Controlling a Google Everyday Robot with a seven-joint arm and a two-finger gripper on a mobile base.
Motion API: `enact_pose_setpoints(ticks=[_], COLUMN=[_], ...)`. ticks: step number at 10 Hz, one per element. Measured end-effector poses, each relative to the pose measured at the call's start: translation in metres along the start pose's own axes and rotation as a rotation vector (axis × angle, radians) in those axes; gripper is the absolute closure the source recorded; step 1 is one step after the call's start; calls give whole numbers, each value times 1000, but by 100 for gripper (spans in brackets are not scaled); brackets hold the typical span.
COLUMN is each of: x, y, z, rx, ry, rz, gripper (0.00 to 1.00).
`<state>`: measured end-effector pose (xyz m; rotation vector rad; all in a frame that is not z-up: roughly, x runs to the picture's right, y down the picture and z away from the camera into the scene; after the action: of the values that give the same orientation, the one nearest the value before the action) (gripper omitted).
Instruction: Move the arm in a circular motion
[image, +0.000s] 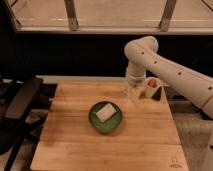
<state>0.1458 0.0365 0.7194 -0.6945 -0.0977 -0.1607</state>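
Note:
The arm (165, 67) is thick and white with rounded segments and small dark dots along its side. It comes in from the right, rises to a bulbous joint (141, 50) above the table's back edge, then drops straight down. The gripper (131, 92) hangs at its end, well above the back of the wooden table (100, 150), just left of a red and white cup (151, 86).
A green bowl (105, 119) holding a white block (105, 112) sits mid-table, in front and to the left of the gripper. A black chair (22, 100) stands against the table's left side. A dark window wall with rails runs behind the table.

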Motion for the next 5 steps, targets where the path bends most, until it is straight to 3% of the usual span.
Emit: enact_pose_setpoints(ticks=[3,5], x=[9,-3], y=[23,28], z=[1,2], rx=[-6,-2], ry=[-12,-14], rz=[-7,12], gripper=[35,35])
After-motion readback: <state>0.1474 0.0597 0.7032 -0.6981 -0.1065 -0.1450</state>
